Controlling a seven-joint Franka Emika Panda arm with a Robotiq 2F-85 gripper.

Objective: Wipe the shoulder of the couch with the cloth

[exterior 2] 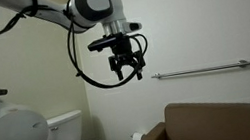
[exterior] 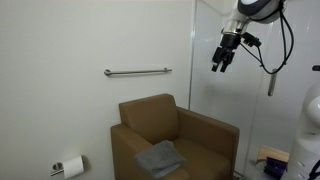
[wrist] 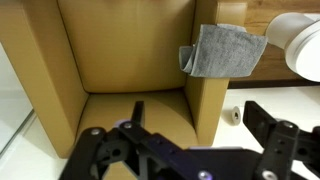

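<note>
White-walled bathroom with a grab bar [exterior: 138,71] and toilet [exterior 2: 74,134]; the couch [exterior: 178,125] stands under the bar, the cloth [exterior: 160,157] lying on its armrest. The gripper [exterior 2: 128,74] hangs high above, jaws wide apart, empty.

The views show one couch [exterior: 175,135], one cloth [exterior: 160,157], one metal grab bar [exterior: 138,72], one toilet paper roll [exterior: 72,166], one toilet [exterior 2: 75,139], and one robot arm [exterior 2: 45,12] carrying a single hand [exterior 2: 127,76].
</note>
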